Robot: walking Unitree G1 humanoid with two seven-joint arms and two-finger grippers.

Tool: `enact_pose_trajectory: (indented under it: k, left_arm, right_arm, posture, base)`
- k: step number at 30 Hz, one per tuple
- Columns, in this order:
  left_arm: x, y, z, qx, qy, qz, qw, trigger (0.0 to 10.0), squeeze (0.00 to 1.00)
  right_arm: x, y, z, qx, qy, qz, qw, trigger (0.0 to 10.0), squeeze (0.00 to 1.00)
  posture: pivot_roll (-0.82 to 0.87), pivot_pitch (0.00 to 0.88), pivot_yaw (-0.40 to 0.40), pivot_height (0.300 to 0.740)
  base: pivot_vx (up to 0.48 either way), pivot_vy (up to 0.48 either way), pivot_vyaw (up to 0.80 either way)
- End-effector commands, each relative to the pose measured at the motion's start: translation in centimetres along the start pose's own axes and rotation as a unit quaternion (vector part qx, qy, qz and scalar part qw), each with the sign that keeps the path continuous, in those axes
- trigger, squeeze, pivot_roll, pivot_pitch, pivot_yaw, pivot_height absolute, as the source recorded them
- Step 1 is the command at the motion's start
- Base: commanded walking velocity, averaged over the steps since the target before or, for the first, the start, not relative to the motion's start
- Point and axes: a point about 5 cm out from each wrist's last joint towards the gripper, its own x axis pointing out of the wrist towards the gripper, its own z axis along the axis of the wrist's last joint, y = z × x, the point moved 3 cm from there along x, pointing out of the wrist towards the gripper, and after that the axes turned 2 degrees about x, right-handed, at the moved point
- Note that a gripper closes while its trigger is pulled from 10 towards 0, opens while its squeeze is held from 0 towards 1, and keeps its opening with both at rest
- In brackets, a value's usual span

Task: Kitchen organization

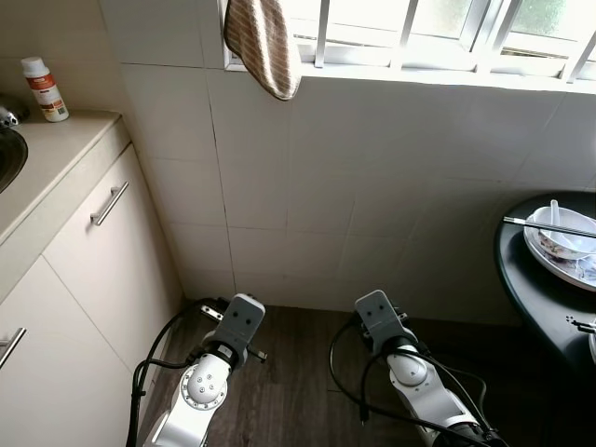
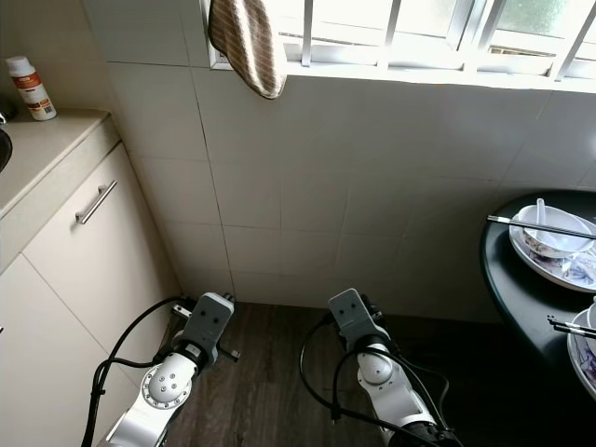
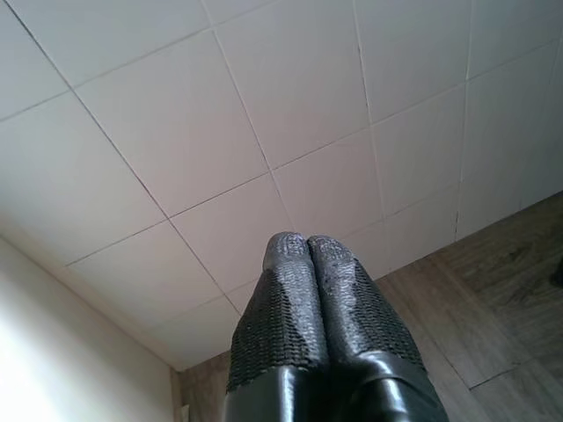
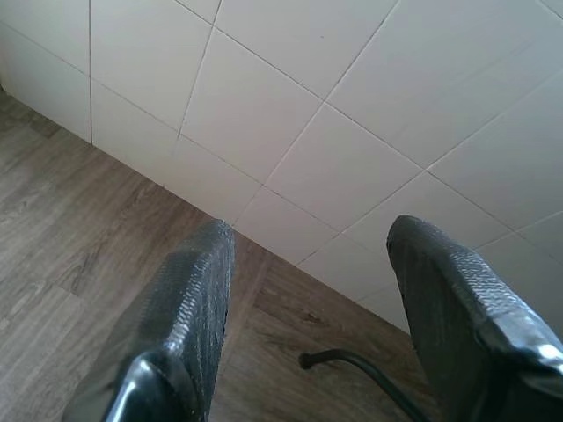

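Note:
On the round black table (image 1: 521, 279) at the right stands a white bowl (image 1: 564, 235) with a white spoon in it, set on a patterned plate (image 1: 570, 265); chopsticks (image 1: 549, 226) lie across the bowl. Both arms hang low over the wooden floor, far from the table. My left gripper (image 3: 308, 251) is shut with nothing in it, facing the tiled wall. Also facing the wall near the floor, my right gripper (image 4: 308, 242) is open and empty.
A beige counter (image 1: 56, 154) with white cabinet doors (image 1: 102, 251) runs along the left; a white bottle with a red label (image 1: 44, 89) stands on it near a sink edge (image 1: 9, 154). A striped cloth (image 1: 264, 42) hangs from the barred window sill. Another dish (image 2: 585, 346) sits at the table's near edge.

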Motion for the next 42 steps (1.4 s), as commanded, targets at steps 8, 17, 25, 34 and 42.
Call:
enact_pose_trajectory:
  k: [8,17,25,34,42]
  left_arm:
    - [-0.6,-0.5,-0.8,-0.001,0.005,-0.017,1.0,10.0,0.0]
    - [-1.1,-0.8,-0.8,-0.013,0.003,-0.016,1.0,10.0,0.0]
    - [-1.3,-0.8,-0.9,-0.017,0.005,-0.015,1.0,10.0,0.0]
    - [-1.2,-0.7,-0.9,-0.017,0.006,-0.014,1.0,10.0,0.0]
    - [-0.9,-0.8,-0.7,-0.015,0.005,-0.022,1.0,10.0,0.0]
  right_arm:
    - [-0.2,0.3,-0.1,-0.01,-0.003,-0.009,1.0,10.0,0.0]
    - [-0.4,0.0,-0.6,-0.007,0.016,-0.015,1.0,10.0,0.0]
    - [-0.3,-0.2,-0.6,-0.015,0.019,-0.022,0.999,10.0,0.0]
    - [-0.4,0.1,0.0,-0.007,-0.002,-0.011,1.0,10.0,0.0]
    - [-0.5,0.3,0.3,-0.014,-0.014,-0.006,1.0,10.0,0.0]
  posture:
    - [0.15,0.0,-0.039,0.74]
    - [0.17,0.0,-0.056,0.74]
    - [0.18,0.0,-0.065,0.74]
    - [0.17,0.0,-0.058,0.74]
    - [0.14,0.0,-0.04,0.74]
  base:
    - [0.0,0.0,0.0]
    - [0.0,0.0,0.0]
    - [0.0,0.0,0.0]
    - [0.0,0.0,0.0]
    - [0.0,0.0,0.0]
